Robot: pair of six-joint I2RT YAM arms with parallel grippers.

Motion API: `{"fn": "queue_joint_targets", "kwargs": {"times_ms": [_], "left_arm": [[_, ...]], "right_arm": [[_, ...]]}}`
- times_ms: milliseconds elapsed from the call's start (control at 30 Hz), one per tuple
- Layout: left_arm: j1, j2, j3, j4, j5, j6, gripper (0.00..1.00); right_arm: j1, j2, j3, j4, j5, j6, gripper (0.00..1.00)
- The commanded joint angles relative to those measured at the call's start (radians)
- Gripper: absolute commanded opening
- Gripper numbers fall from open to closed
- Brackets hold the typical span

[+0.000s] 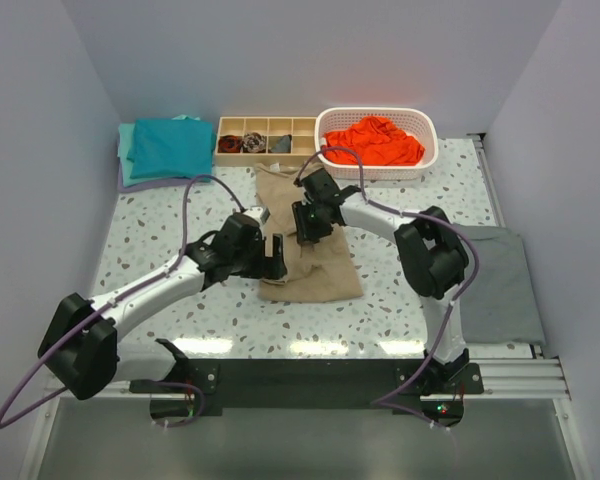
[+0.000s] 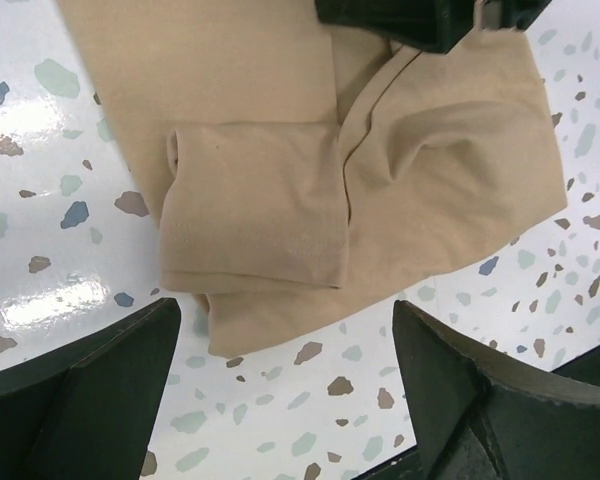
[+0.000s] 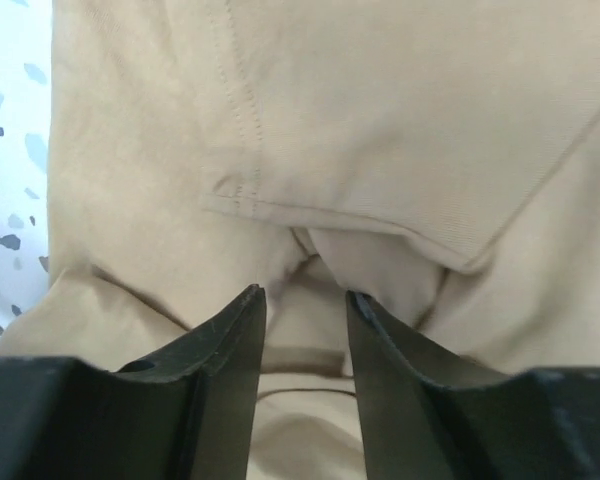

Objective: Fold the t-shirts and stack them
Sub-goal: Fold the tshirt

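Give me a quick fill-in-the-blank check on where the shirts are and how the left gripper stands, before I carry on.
1. The orange-red t-shirt lies in the white ____.
2. The teal t-shirts sit folded at the far ____ corner of the table.
3. The mid-table t-shirt is ____ in colour.
4. The left gripper hovers over that shirt's edge with its jaws ____.

Missing words: basket; left; tan; open.
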Motion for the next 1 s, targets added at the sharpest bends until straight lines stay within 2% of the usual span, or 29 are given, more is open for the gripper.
{"fn": "queue_joint_targets", "kwargs": {"times_ms": [0, 233, 433, 700, 967], "left_arm": [[-0.003, 0.024, 0.010, 0.025, -0.014, 0.061, 0.93], [-0.003, 0.042, -0.113, 0.087, -0.072, 0.035, 0.91], [-0.003, 0.108, -0.131, 0.196, -0.084, 0.029, 0.91], [-0.001, 0.156, -0.081, 0.234, -0.098, 0.035, 0.91], [0.003, 0.104, -0.047, 0.203, -0.109, 0.045, 0.87]], "right_arm": [[0.000, -0.108, 0.027, -0.016, 0.057, -0.052, 0.44], [0.000, -0.273, -0.028, -0.045, 0.098, -0.066, 0.47], [-0.001, -0.391, -0.072, -0.071, 0.113, -0.072, 0.48], [-0.001, -0.451, -0.138, -0.082, 0.117, -0.063, 0.50], [-0.001, -0.453, -0.178, -0.072, 0.106, -0.049, 0.50]]}}
